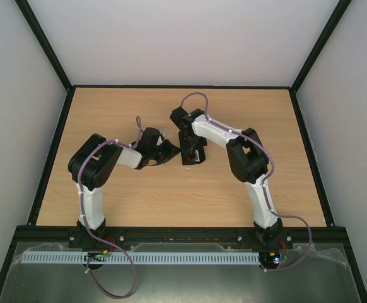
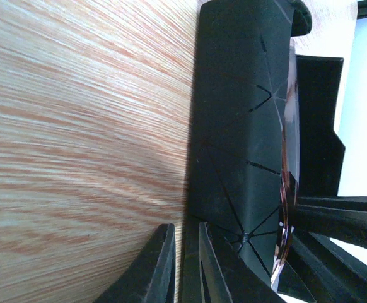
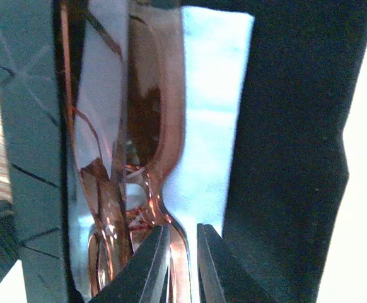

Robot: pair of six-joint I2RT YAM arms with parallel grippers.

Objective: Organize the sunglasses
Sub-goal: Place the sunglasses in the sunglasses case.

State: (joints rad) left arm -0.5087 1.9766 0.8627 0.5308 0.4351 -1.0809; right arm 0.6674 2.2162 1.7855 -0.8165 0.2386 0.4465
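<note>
Light wood counter (image 1: 183, 202) inside a white-walled enclosure.
Black frame rails (image 1: 45, 44) edge the pale walls (image 1: 190, 38); a white slotted strip (image 1: 171, 258) crosses the lower frame, evenly lit.

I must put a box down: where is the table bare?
Bare table: far strip by the back wall, both side margins, near band between the arm bases. Crowded: centre, where left claw and right claw meet the black case.

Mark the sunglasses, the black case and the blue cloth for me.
sunglasses (image 3: 151, 117): right wrist view, on the reddish-brown front.
black case (image 2: 234, 126): left wrist view, on its outer shell.
blue cloth (image 3: 212, 95): right wrist view, on its bare upper part.
</note>
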